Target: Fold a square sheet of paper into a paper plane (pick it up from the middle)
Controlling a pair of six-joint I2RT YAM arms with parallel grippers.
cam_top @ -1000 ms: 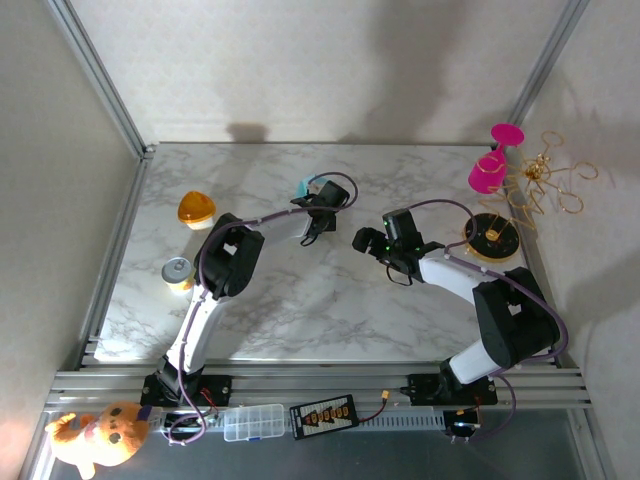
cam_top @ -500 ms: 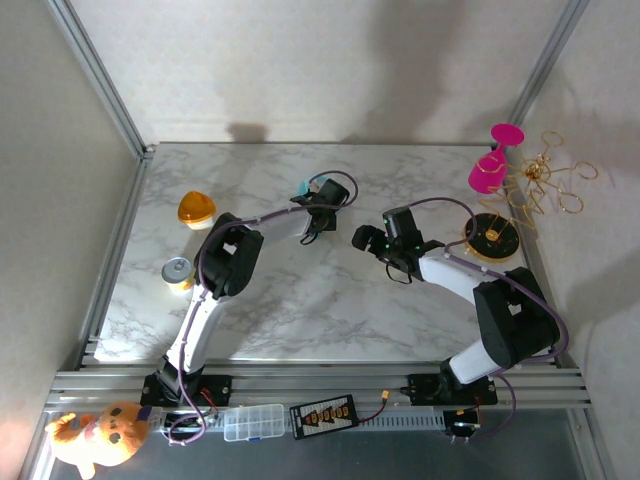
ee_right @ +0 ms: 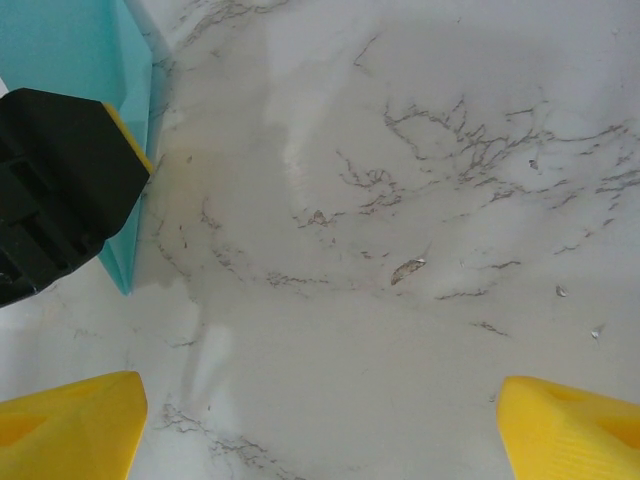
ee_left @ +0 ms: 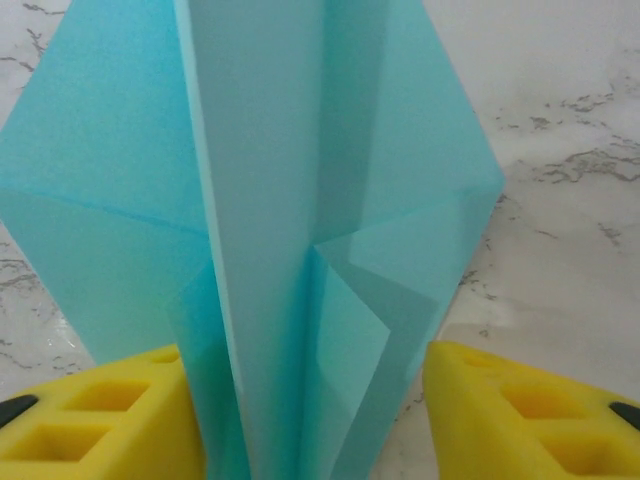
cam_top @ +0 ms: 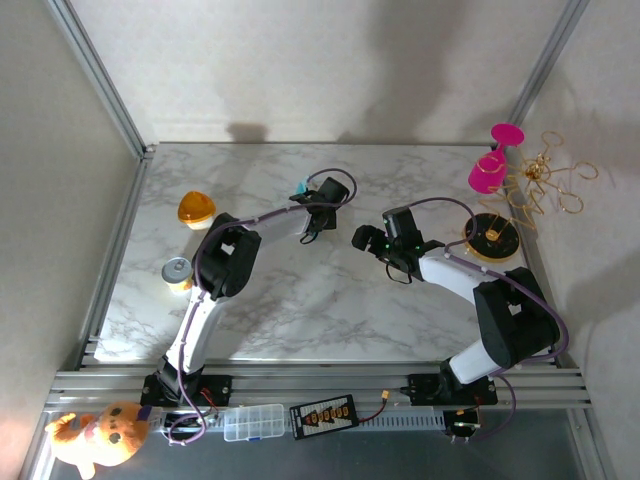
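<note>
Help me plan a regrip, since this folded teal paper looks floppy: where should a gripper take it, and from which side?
Probably pinch the folded teal paper across its raised centre ridge, approaching from the end where the left gripper straddles it. Layers stack there; the thin side flaps lie flat on the marble.

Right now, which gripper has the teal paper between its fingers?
The left gripper: the folded teal paper sits between its yellow fingers. The right gripper is open over the marble table, the paper off to one side.
</note>
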